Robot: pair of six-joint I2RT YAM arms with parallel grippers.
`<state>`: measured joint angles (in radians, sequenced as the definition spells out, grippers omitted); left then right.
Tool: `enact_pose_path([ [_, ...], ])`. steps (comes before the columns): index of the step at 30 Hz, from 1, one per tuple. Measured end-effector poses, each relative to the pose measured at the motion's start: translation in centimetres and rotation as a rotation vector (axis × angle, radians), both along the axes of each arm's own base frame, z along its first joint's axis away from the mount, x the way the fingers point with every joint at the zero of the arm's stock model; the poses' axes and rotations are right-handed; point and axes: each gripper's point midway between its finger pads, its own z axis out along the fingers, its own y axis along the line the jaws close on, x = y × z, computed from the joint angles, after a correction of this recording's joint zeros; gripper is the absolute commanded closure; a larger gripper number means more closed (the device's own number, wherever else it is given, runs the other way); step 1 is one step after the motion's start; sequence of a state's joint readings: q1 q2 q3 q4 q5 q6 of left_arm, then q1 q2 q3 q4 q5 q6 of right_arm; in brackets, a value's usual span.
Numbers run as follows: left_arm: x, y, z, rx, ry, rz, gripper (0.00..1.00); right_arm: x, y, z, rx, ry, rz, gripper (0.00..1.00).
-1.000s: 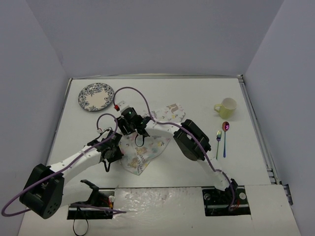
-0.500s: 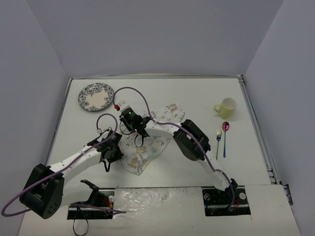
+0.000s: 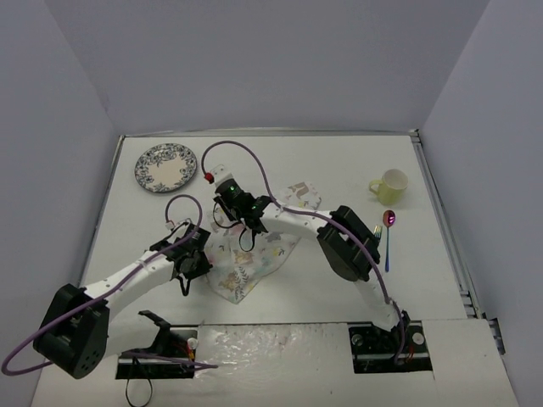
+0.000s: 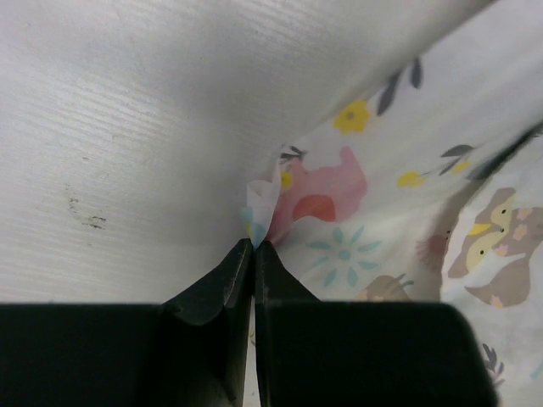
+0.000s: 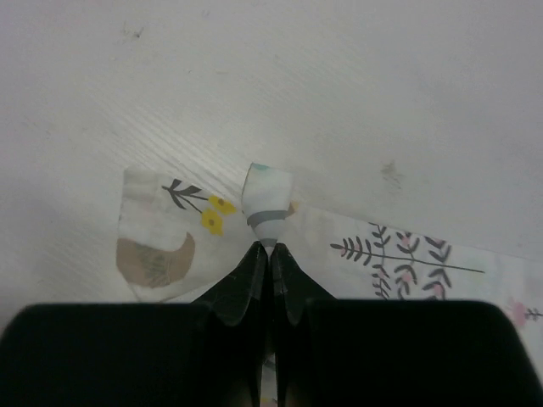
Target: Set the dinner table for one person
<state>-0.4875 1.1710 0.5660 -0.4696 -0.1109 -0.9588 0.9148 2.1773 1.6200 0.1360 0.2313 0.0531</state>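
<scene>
Looking down from above, you see the dinner table (image 3: 322, 161) filling the floor of the view, from the arm bases at the near edge to the back wall. At its far left corner sits a blue-patterned plate (image 3: 166, 167), well apart from the arms. Next, your left gripper (image 4: 254, 244) has its jaws fully closed, pinching a small upturned fold at the edge of the animal-print placemat (image 3: 254, 254), which lies rumpled near the middle of the table. Just to the right and farther back, your right gripper (image 5: 270, 248) is likewise clamped tight on a little raised tuck of the same cloth's edge. Farther right, partly behind the right arm's elbow, a fork (image 3: 377, 231) lies just beside an iridescent spoon (image 3: 388, 242), both pointing away from you. Beyond them a pale yellow cup (image 3: 389, 186) stands upright near the right edge.
</scene>
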Motion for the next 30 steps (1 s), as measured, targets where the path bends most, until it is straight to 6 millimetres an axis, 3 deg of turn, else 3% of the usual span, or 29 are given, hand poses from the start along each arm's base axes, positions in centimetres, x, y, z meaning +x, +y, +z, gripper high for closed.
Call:
enact_pose_path([
  [3, 1.9, 0.4, 2.3, -0.017, -0.065, 0.037, 1.0, 0.2, -2.6, 4.5, 0.043, -0.03, -0.035, 1.0],
  [6, 4.5, 1.2, 6.0, -0.039, -0.166, 0.079, 1.0, 1.4, -6.9, 9.8, 0.117, -0.07, -0.117, 1.0],
  [8, 5.4, 2.3, 7.9, -0.027, -0.206, 0.103, 1.0, 2.9, -10.5, 13.1, 0.174, -0.112, -0.191, 1.0],
  [11, 5.9, 3.7, 9.2, 0.002, -0.214, 0.124, 1.0, 4.2, -17.3, 16.9, 0.231, -0.172, -0.316, 1.0],
  [14, 6.0, 4.4, 9.4, 0.019, -0.202, 0.127, 1.0, 3.6, -21.3, 18.1, 0.246, -0.19, -0.384, 1.0],
  [19, 5.1, 5.1, 9.3, 0.043, -0.163, 0.123, 1.0, 1.8, -23.2, 16.6, 0.217, -0.15, -0.403, 1.0],
  [22, 5.1, 5.7, 11.0, 0.051, -0.172, 0.138, 1.0, 1.4, -25.8, 16.3, 0.194, -0.127, -0.453, 1.0],
  [24, 5.6, 6.0, 13.6, 0.053, -0.218, 0.142, 1.0, 1.4, -28.1, 17.4, 0.198, -0.142, -0.501, 1.0],
  [26, 6.9, 5.9, 18.3, 0.035, -0.32, 0.132, 1.0, 1.1, -30.2, 19.6, 0.215, -0.183, -0.546, 1.0],
  [30, 8.2, 5.7, 29.3, -0.002, -0.58, 0.098, 1.0, -0.4, -31.9, 27.4, 0.309, -0.332, -0.569, 1.0],
])
